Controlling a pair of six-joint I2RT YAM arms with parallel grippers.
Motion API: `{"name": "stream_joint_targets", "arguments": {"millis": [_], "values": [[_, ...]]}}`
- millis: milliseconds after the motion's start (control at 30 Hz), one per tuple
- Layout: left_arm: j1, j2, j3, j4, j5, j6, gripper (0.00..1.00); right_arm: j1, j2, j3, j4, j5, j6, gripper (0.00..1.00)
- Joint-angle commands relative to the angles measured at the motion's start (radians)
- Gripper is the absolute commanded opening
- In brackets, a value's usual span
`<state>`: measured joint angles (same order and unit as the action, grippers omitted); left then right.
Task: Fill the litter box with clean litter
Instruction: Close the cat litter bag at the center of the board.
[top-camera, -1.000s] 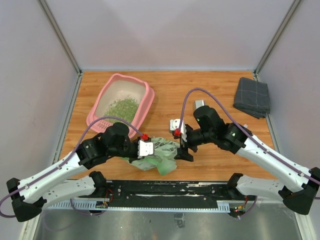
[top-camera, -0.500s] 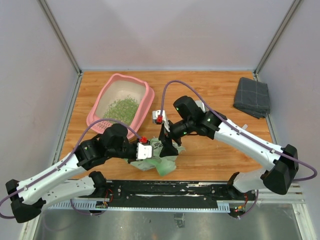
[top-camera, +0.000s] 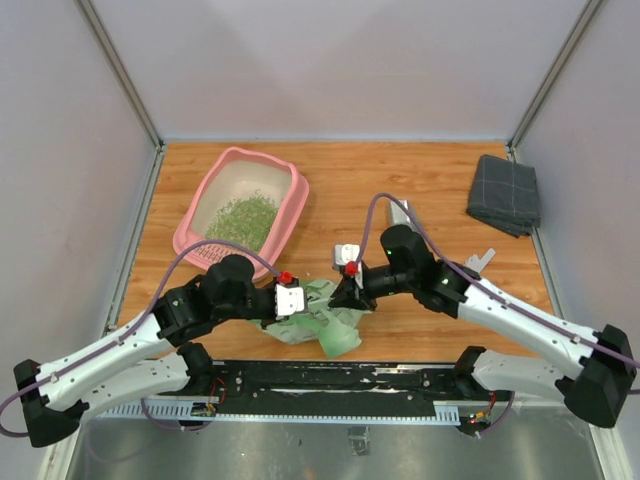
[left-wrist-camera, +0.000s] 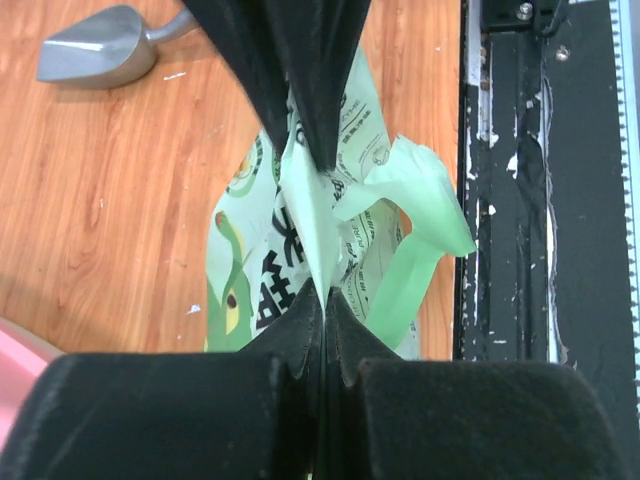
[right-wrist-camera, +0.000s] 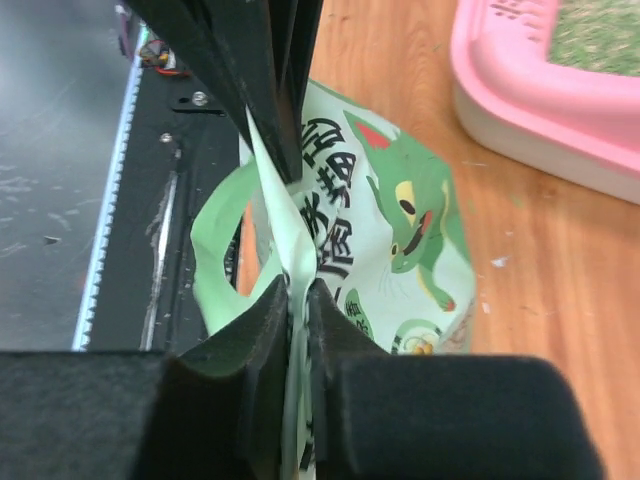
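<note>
Left claw (left-wrist-camera: 321, 300) and right claw (right-wrist-camera: 297, 291), both clamped on the green bag (top-camera: 328, 322) at lower centre (limp, perhaps nearly spent). Litter (top-camera: 245, 216) partly covers the tray (top-camera: 296, 198), upper left; its pale floor shows, so filling looks unfinished.

The top view looks steeply down from above and behind the near edge, taking in the whole desk (top-camera: 400, 180) out to both far corners. Both wrist views sit very close over the green bag (top-camera: 325, 318) by the near edge, facing each other across it. The left one also catches the metal scoop (left-wrist-camera: 95, 48), the right one the litter box (right-wrist-camera: 540, 90). The bag shows in all three.
</note>
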<state>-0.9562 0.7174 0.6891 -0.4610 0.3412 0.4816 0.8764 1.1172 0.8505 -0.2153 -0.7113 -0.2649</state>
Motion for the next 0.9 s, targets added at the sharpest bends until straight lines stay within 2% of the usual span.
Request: {"name": "stream_joint_targets", "arguments": {"millis": [0, 33, 67, 133, 200, 233, 267, 300, 500, 633, 767, 867], "values": [[0.012, -0.055, 0.028, -0.035, -0.083, -0.049, 0.0, -0.041, -0.169, -0.083, -0.091, 0.201, -0.01, 0.33], [0.012, -0.056, 0.028, -0.036, -0.077, -0.042, 0.0, -0.041, -0.18, -0.082, -0.105, 0.196, -0.011, 0.46], [0.011, -0.059, 0.027, -0.034, -0.071, -0.037, 0.0, -0.04, -0.182, -0.072, -0.13, 0.192, -0.016, 0.49], [0.011, -0.066, 0.027, -0.022, -0.07, -0.037, 0.0, -0.042, -0.172, -0.061, -0.176, 0.197, -0.017, 0.47], [0.011, -0.061, 0.041, -0.028, -0.07, -0.037, 0.0, -0.042, -0.153, -0.049, -0.215, 0.2, -0.017, 0.32], [0.012, -0.058, 0.044, -0.028, -0.074, -0.036, 0.0, -0.043, -0.145, -0.042, -0.229, 0.198, -0.015, 0.17], [0.012, -0.054, 0.047, -0.027, -0.08, -0.036, 0.0, -0.042, -0.139, -0.037, -0.236, 0.191, -0.017, 0.07], [0.011, -0.049, 0.049, -0.03, -0.086, -0.035, 0.0, -0.043, -0.134, -0.033, -0.242, 0.191, -0.02, 0.01], [0.011, -0.027, 0.055, -0.063, -0.145, -0.055, 0.0, -0.048, -0.162, -0.029, -0.292, 0.363, -0.075, 0.01], [0.011, -0.046, 0.05, -0.068, -0.232, -0.117, 0.0, -0.065, -0.225, -0.04, -0.287, 0.439, -0.074, 0.01], [0.011, -0.095, 0.027, -0.03, -0.266, -0.149, 0.0, -0.087, -0.299, -0.113, -0.187, 0.438, -0.013, 0.01], [0.011, -0.095, 0.022, -0.019, -0.223, -0.129, 0.0, -0.088, -0.342, -0.161, -0.138, 0.476, 0.025, 0.01]]}}
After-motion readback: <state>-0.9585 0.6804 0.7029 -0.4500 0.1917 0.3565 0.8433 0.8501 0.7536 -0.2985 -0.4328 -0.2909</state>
